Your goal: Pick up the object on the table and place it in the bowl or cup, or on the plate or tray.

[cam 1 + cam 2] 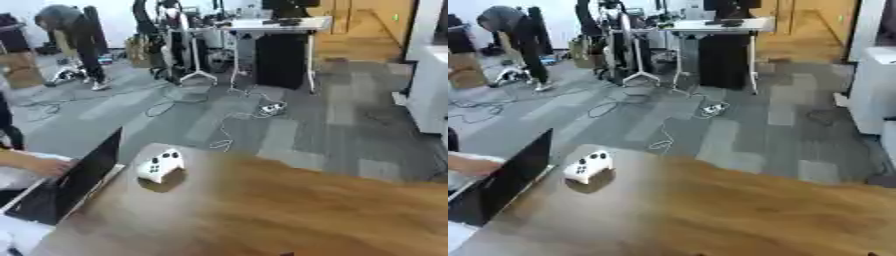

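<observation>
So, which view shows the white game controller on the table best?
The left eye view: the controller sits closer to the picture's middle, and its dark buttons show a little more clearly. The right eye view shows the same controller nearer the left side, whole too, on the wooden table beside the laptop.

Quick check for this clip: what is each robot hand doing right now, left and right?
Left hand: not in view.
Right hand: not in view.
The wooden table with a white game controller on it shows.
</observation>
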You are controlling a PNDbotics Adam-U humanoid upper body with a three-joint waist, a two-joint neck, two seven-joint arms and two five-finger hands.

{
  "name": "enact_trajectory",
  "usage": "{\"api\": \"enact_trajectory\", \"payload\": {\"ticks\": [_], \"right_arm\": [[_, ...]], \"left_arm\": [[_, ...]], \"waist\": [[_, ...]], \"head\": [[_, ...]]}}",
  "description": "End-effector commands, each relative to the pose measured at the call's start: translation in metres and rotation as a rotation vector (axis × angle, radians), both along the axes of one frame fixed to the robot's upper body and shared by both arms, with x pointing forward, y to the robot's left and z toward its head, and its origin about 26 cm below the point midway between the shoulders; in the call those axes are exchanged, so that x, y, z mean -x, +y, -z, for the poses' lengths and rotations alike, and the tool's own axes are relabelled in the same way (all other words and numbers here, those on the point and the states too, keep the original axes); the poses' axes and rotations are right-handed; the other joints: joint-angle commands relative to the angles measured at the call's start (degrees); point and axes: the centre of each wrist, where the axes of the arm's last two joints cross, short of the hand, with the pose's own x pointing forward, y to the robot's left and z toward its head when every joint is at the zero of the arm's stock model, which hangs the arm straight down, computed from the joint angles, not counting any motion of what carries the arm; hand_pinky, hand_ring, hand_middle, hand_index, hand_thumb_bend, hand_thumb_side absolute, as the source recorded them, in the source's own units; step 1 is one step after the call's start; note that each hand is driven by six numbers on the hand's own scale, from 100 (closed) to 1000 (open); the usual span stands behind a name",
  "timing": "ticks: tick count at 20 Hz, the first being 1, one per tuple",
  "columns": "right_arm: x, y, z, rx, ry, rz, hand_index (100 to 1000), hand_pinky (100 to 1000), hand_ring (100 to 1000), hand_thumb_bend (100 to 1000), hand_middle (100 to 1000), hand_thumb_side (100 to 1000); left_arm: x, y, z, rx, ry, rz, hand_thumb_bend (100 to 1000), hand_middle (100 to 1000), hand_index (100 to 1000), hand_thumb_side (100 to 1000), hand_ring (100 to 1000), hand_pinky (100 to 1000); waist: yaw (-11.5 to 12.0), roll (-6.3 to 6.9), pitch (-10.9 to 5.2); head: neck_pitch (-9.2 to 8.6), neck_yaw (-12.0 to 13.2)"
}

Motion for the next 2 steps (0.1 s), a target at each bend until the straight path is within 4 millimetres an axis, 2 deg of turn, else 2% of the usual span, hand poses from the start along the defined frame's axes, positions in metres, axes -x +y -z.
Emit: {"api": "enact_trajectory", "payload": {"ticks": [1, 2], "right_arm": [[0.0016, -0.0044, -0.0066, 0.009, -0.022, 0.002, 1000, 570, 706, 100, 617, 945], [0.0019, -0.0048, -0.0059, 0.01, -0.018, 0.002, 1000, 570, 706, 100, 617, 945]], "left_arm": [[0.0031, 0.0031, 0.0069, -0.028, 0.019, -0.005, 133, 864, 920, 1000, 736, 497], [0.0033, 0.0032, 0.0075, -0.031, 0.021, -0.005, 132, 863, 920, 1000, 736, 496]], "waist": [[-0.18, -0.15, -0.82], [-0.16, -0.12, -0.98]], "head": [[-1.41, -1.27], [-1.57, -1.46]]}}
